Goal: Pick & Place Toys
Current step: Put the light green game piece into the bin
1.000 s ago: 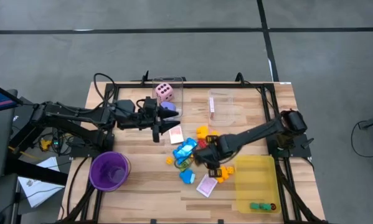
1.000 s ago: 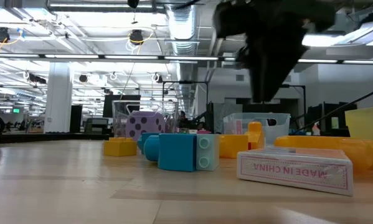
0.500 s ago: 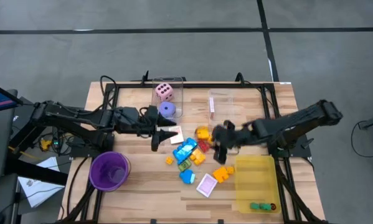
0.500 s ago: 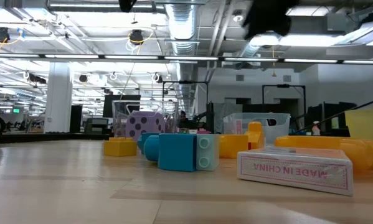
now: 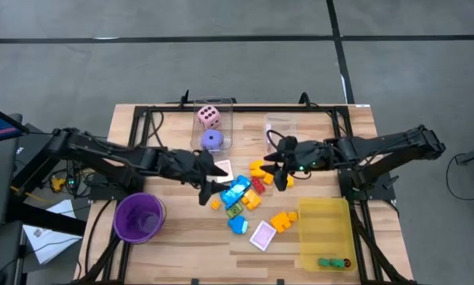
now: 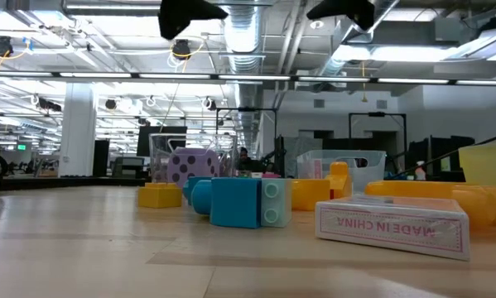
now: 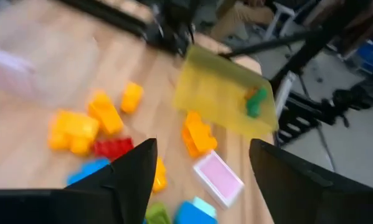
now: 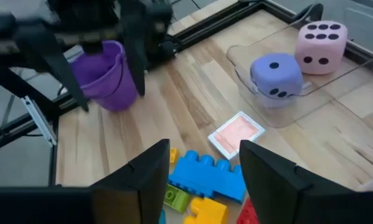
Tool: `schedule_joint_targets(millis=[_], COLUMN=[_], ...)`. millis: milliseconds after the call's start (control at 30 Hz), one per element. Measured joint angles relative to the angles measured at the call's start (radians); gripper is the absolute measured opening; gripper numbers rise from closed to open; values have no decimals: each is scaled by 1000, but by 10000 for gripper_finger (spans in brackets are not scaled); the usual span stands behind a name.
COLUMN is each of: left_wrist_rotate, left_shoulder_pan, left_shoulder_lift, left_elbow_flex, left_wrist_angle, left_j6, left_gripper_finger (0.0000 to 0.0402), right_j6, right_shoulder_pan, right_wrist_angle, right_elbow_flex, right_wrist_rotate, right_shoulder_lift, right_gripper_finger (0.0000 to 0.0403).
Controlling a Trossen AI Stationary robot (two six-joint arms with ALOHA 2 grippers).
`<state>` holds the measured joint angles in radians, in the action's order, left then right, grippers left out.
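Observation:
The toys lie in a loose pile mid-table: a blue block point(image 5: 235, 190), yellow blocks point(image 5: 258, 168), a red block point(image 5: 260, 184), an orange block point(image 5: 282, 220) and a pink card box point(image 5: 263, 235). A pink die point(image 5: 209, 117) and a purple die point(image 8: 274, 73) sit in a clear box point(image 8: 335, 74). My left gripper point(image 5: 210, 179) hangs open above the pile's left edge, with nothing between its fingers point(image 7: 130, 177). My right gripper point(image 5: 279, 169) hangs open above the pile's right side, also holding nothing, its fingers point(image 8: 270, 177) pointing toward the table's left.
A purple cup point(image 5: 139, 216) stands at the near left. A yellow tray point(image 5: 324, 226) at the near right holds green and red pieces point(image 5: 331, 261). A second clear box point(image 5: 282, 134) stands at the far middle. A flat pink card point(image 8: 237, 134) lies beside the dice box.
My right gripper has risen from the pile near the orange block, gone toward the table's far edge and turned until it points leftward; it carries nothing. My left gripper has moved down and toward the near right, over the pile's left edge. The toys have stayed put.

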<state>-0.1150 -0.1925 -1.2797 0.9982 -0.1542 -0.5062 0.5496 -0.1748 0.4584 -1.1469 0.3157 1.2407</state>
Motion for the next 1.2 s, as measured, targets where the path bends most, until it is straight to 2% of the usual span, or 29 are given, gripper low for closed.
schedule_joint_targets(millis=[167,400,600,867,1200], left_wrist_rotate=[189,364,375,433,399], left_shoulder_pan=[-4,-29,-46,-37,18], left_shoulder_lift=[-92,-265,-375,-470,-473], left_elbow_flex=[0,-1,-2,-1,-4], left_wrist_angle=[5,43,57,116,52], left_j6=[-99,-129,-28,-24,-24], left_gripper_finger=[266,266,266,265,255], right_j6=[0,-10,-11,-29,-54], right_shoulder_pan=[-2,-2,-2,-2,-1], right_wrist_angle=[-6,-15,-20,-18,-17], right_elbow_flex=[-1,-1,-1,-1,-1], right_wrist_rotate=[-2,-3,-4,-4,-3], right_shoulder_lift=[5,2,2,2,2], right_gripper_finger=[202,208,208,208,207])
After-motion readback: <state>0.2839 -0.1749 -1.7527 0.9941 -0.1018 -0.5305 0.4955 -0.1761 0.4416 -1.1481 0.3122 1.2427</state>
